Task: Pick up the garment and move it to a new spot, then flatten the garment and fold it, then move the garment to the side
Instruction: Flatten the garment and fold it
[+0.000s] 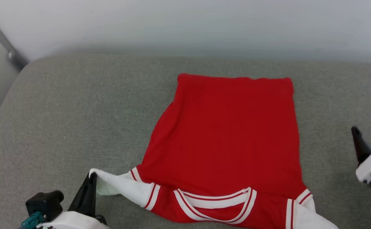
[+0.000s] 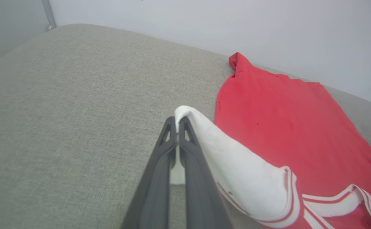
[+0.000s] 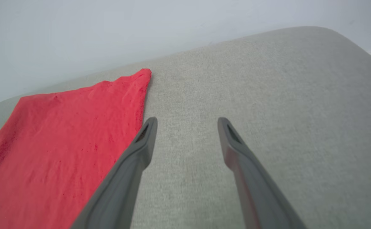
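Garment (image 1: 226, 136) lies spread on the grey cushion (image 1: 77, 111) right of centre, plain red side up, with the hem toward the wall (image 1: 185, 25) and the striped collar (image 1: 214, 203) nearest the robot. Its left white sleeve (image 1: 121, 187) is drawn out sideways and raised off the fabric. The left gripper (image 2: 177, 121) has its fingers pressed together on the very tip of that sleeve. That grip takes in only a small bite of cloth, so a firm tug could well pull it free.

The right gripper (image 3: 187, 122) hangs spread and empty over bare cushion, just beside the shirt's right edge. Nothing anchors that side, so any further pull from the left would probably drag the whole shirt across rather than tension it. It could also deepen the slant already visible along the left side seam.

The right sleeve (image 1: 306, 216) runs out of the head view's bottom edge (whether it lies flat there I cannot tell). A fold started now risks trapping it crooked.
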Controlling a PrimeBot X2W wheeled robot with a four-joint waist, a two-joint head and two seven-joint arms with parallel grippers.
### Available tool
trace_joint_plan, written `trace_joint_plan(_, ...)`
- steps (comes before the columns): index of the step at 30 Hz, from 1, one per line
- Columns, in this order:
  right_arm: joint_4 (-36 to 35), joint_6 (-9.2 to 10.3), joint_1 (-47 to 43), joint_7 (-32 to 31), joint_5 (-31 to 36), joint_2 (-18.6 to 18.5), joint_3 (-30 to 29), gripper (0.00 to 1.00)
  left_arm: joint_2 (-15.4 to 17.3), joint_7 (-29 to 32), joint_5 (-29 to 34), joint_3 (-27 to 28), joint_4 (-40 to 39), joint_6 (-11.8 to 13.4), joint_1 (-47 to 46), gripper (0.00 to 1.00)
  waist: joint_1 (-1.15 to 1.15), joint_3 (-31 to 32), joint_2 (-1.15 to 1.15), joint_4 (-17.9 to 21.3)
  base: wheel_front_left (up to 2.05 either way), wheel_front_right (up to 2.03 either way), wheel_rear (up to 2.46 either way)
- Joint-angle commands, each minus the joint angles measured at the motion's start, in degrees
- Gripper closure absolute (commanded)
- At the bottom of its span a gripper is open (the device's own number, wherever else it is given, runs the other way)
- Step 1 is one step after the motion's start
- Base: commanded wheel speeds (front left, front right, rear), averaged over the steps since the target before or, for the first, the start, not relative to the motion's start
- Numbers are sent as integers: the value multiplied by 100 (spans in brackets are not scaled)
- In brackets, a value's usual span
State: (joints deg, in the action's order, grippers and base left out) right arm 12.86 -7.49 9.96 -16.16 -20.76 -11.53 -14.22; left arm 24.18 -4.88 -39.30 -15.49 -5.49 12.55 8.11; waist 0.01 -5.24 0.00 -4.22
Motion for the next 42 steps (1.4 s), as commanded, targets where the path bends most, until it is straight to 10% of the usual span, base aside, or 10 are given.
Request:
trace_joint_plan(1,274,0,512,9,16,-35,-48,0,-41,-83,75,-30,-63,-42,-185,100,-1,-591,0,-222,0,0,0)
trace_joint_plan(15,2518,1,4474,-1826,741,-848,314,0,-613,-603,467,-644,-159,-624,-1777,100,-1,-2279,0,-1112,0,0,0)
trace_joint_plan(27,3327,1,4810,-3882,1112,-561,139,0,-740,-794,554,-740,45,-784,-2137,100,-1,-2720,0,-1241,0,0,0)
trace_joint_plan(28,3348,1,4772,-3978,1116,-522,116,49,-731,-801,561,-741,70,-789,-2157,100,-1,-2725,0,-1246,0,0,0)
trace_joint_plan(30,3308,0,4734,-4040,1098,-463,97,100,-723,-798,563,-732,98,-794,-2180,100,-1,-2727,0,-1250,0,0,0)
trace_joint_plan(42,2220,1,4560,-3529,735,-1173,692,100,-565,-645,538,-781,405,-710,-1896,100,-1,-1871,0,-1084,0,0,0)
